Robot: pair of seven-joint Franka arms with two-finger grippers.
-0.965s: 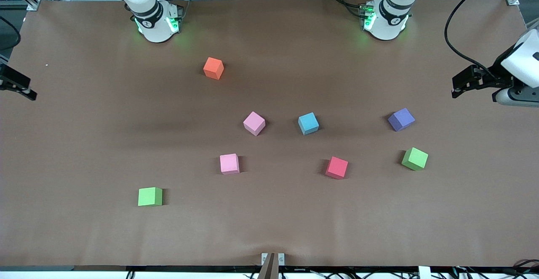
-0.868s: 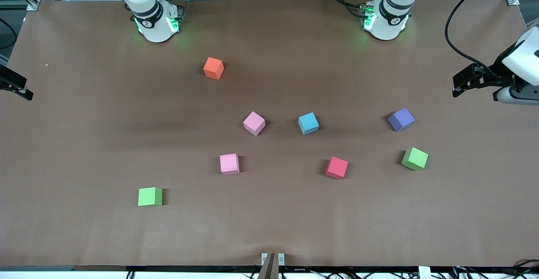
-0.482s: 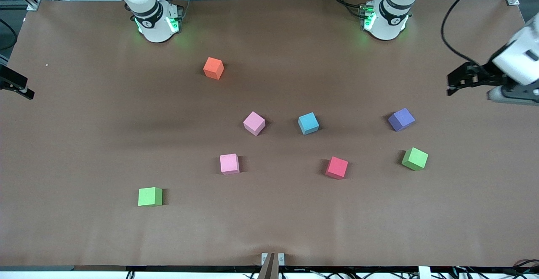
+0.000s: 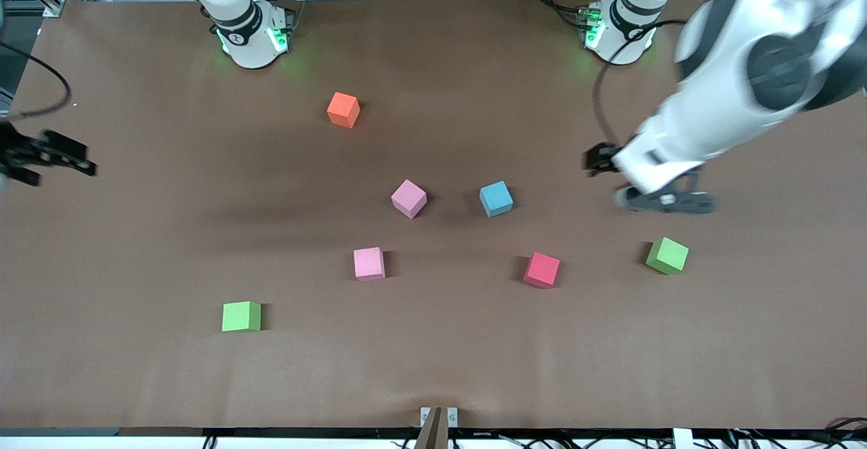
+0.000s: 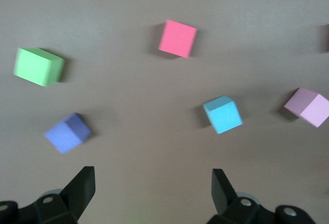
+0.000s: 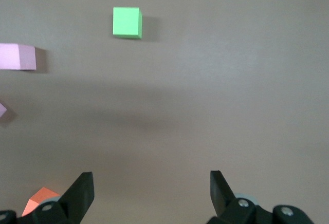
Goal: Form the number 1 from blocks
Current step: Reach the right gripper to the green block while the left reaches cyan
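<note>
Several foam blocks lie scattered on the brown table: orange (image 4: 343, 110), pink (image 4: 409, 198), light blue (image 4: 496, 198), a second pink (image 4: 369, 263), red (image 4: 542, 269), green (image 4: 667, 255) and another green (image 4: 241, 316). A purple block (image 5: 67, 133) shows only in the left wrist view; the left arm covers it in the front view. My left gripper (image 4: 599, 160) (image 5: 152, 180) hangs open and empty over bare table beside that purple block. My right gripper (image 4: 57, 163) (image 6: 151, 183) is open and empty over the table's edge at the right arm's end.
The brown table cover (image 4: 433, 361) is bare along the edge nearest the front camera. A small metal bracket (image 4: 438, 416) sits at the middle of that edge. The two arm bases (image 4: 250, 29) (image 4: 620, 29) stand along the edge farthest from it.
The left arm has swung in from its end of the table toward the middle and now covers the purple block. The right gripper has edged inward. No block has moved.
</note>
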